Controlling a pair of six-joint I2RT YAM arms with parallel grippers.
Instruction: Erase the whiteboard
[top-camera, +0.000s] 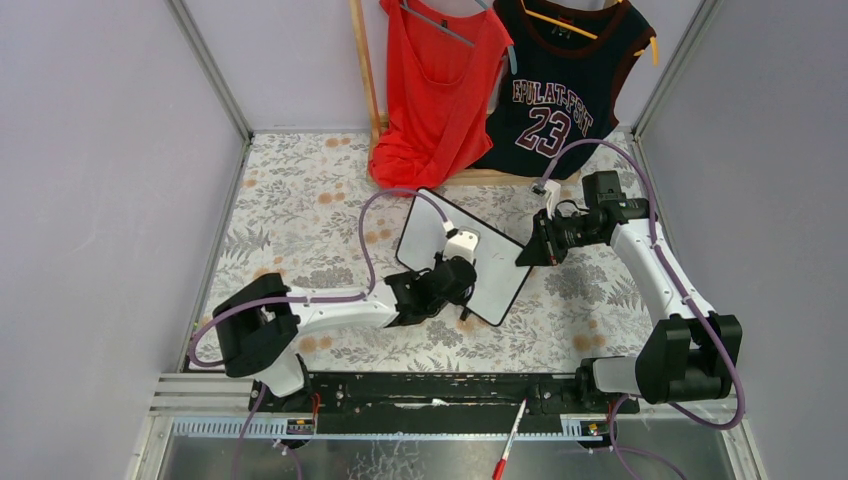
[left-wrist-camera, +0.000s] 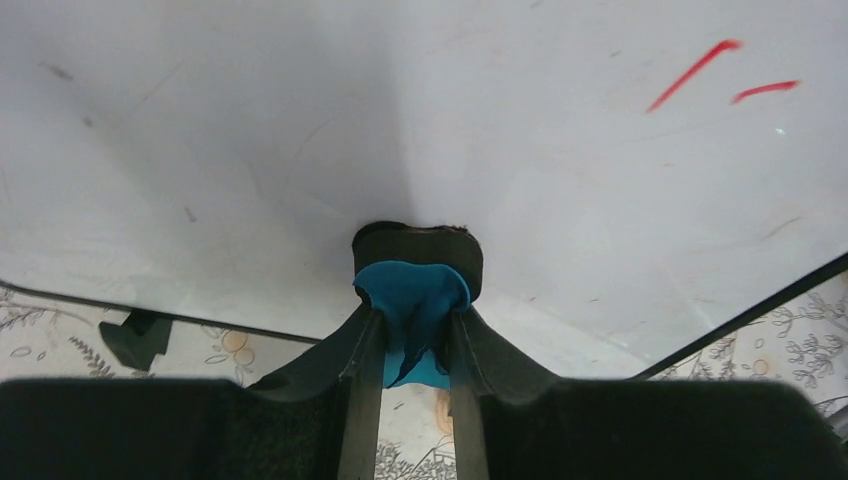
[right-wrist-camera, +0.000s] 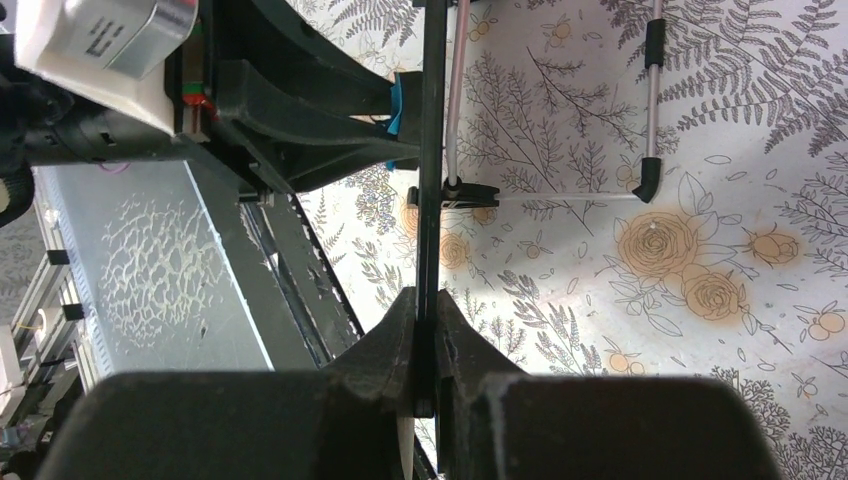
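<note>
The whiteboard (top-camera: 490, 270) stands tilted at the table's middle. My right gripper (top-camera: 527, 255) is shut on its right edge; in the right wrist view the board (right-wrist-camera: 432, 150) runs edge-on between the closed jaws of that gripper (right-wrist-camera: 427, 330). My left gripper (top-camera: 455, 282) is shut on an eraser, a black pad with a blue back (left-wrist-camera: 415, 290), and presses it against the white face (left-wrist-camera: 300, 120). Two short red marks (left-wrist-camera: 695, 72) lie up and to the right of the eraser. The left gripper (left-wrist-camera: 415, 325) also shows in the right wrist view (right-wrist-camera: 300, 110).
A red shirt (top-camera: 435, 90) and a dark number 23 jersey (top-camera: 565, 90) hang on a wooden rack (top-camera: 365, 70) at the back. A red marker (top-camera: 508, 450) lies on the metal tray near the arm bases. The board's wire stand (right-wrist-camera: 560, 195) sticks out behind it over the floral cloth (top-camera: 300, 200).
</note>
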